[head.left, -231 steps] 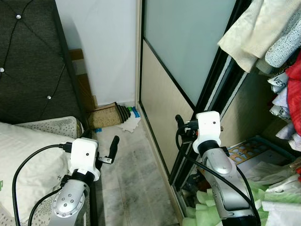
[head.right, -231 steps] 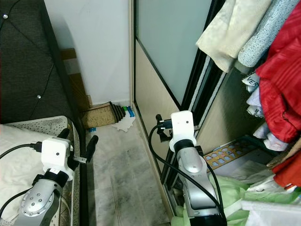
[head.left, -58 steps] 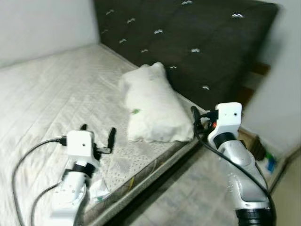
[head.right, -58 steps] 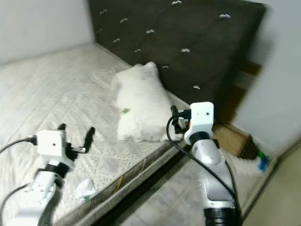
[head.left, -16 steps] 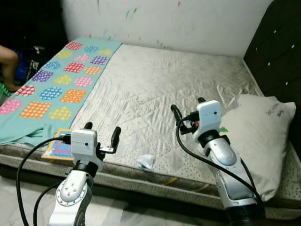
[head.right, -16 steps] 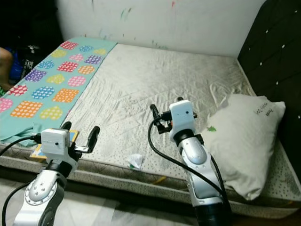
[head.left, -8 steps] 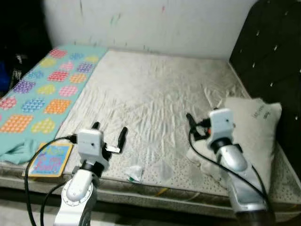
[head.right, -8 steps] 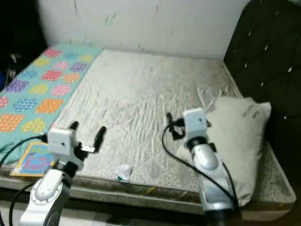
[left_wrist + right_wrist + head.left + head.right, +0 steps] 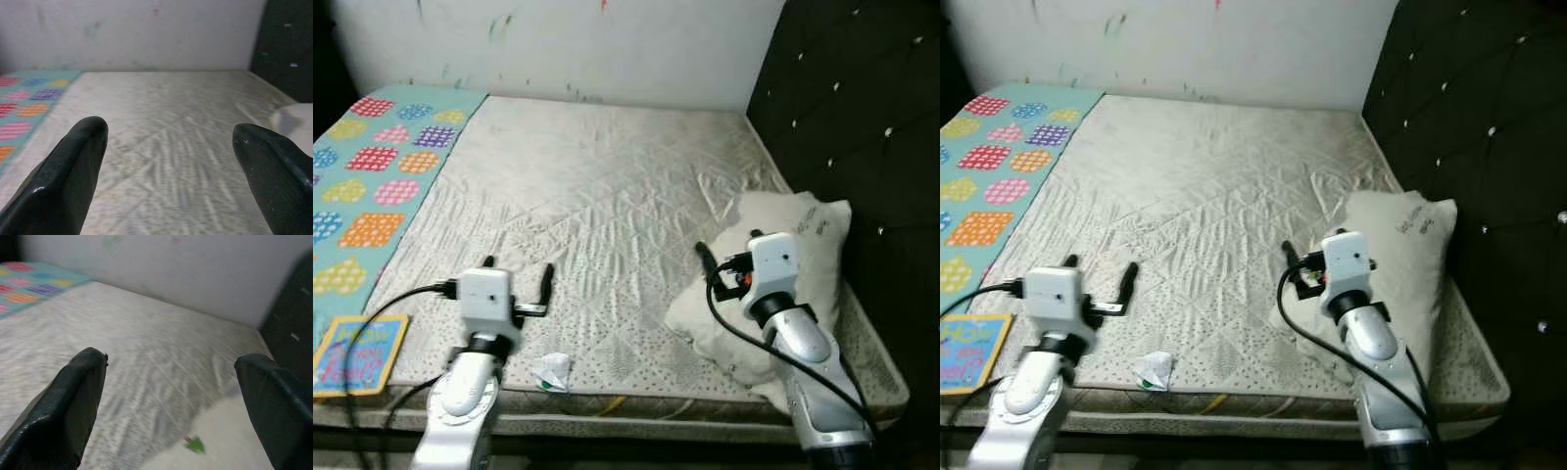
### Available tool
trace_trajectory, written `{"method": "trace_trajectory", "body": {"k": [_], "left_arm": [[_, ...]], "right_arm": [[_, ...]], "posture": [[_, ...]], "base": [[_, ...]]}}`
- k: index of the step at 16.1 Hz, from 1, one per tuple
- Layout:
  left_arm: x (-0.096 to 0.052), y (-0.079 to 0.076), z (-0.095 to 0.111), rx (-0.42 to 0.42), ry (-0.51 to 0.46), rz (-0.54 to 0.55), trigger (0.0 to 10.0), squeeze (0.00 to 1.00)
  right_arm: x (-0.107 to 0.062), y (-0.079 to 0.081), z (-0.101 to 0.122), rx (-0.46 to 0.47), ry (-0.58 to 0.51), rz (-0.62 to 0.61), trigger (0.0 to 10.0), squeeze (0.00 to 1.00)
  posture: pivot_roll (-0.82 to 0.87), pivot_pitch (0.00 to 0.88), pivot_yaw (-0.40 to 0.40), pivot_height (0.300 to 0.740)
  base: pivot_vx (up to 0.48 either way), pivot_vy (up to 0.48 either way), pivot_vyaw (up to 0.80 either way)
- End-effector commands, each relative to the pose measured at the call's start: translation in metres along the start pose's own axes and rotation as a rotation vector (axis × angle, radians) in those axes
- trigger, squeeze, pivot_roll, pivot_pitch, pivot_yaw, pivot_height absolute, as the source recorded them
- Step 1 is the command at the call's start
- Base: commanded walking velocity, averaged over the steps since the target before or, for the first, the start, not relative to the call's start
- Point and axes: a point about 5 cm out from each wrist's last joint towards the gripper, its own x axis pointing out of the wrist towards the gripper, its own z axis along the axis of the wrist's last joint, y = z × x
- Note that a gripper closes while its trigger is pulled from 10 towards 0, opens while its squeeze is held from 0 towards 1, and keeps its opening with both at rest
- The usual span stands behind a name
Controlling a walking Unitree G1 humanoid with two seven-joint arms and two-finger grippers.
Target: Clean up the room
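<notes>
**Both grippers open and empty over the bed's near edge**

I'm looking down at a bare quilted mattress (image 9: 607, 186) that runs up to a white wall (image 9: 558, 44) marked with a few small coloured smears. A dark tufted headboard (image 9: 862, 127) stands along the right side.

My left gripper (image 9: 519, 279) is raised over the front edge of the mattress with its fingers spread wide and nothing between them; in the left wrist view the two black fingertips (image 9: 68, 171) stand well apart with only mattress beyond them. My right gripper (image 9: 726, 253) is raised over the right part of the bed, just in front of the white pillow (image 9: 793, 255), its fingers likewise parted and empty. In the right wrist view the pillow's corner and a small green mark (image 9: 195, 445) on it lie between and beyond the fingertips (image 9: 63, 401).

A small crumpled white wrapper (image 9: 551, 371) with a bit of green on it lies on the mattress near the front edge, just beside and below my left gripper, not touched by it. A turquoise blanket (image 9: 367, 166) with coloured spotted patches covers the far-left strip of the bed. A children's book (image 9: 350, 352) with a blue and yellow cover rests at the front-left corner, near my left arm.
</notes>
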Motion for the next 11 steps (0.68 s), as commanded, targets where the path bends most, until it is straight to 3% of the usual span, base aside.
{"method": "trace_trajectory", "body": {"k": [1, 4, 7, 11], "left_arm": [[-0.005, 0.012, 0.003, 0.034, -0.007, 0.014, 10.0, 0.0], [-0.03, 0.031, -0.003, 0.067, 0.043, 0.027, 10.0, 0.0], [-0.044, 0.038, -0.008, 0.075, 0.075, 0.074, 10.0, 0.0], [-0.039, 0.024, -0.008, 0.006, 0.065, 0.098, 10.0, 0.0]], "right_arm": [[-0.009, -0.005, 0.0, -0.005, -0.008, 0.019, 10.0, 0.0], [-0.036, -0.029, -0.004, -0.023, 0.029, -0.012, 10.0, 0.0], [-0.054, -0.031, -0.012, -0.003, 0.073, -0.007, 10.0, 0.0], [-0.04, -0.017, -0.01, 0.036, 0.052, 0.005, 10.0, 0.0]], "posture": [[0.07, 0.0, -0.072, 0.74], [0.06, 0.0, -0.073, 0.74], [0.06, 0.0, -0.068, 0.74], [0.07, 0.0, -0.077, 0.74]], "base": [[0.0, 0.0, 0.0], [0.0, 0.0, 0.0], [0.0, 0.0, 0.0], [0.0, 0.0, 0.0]]}}
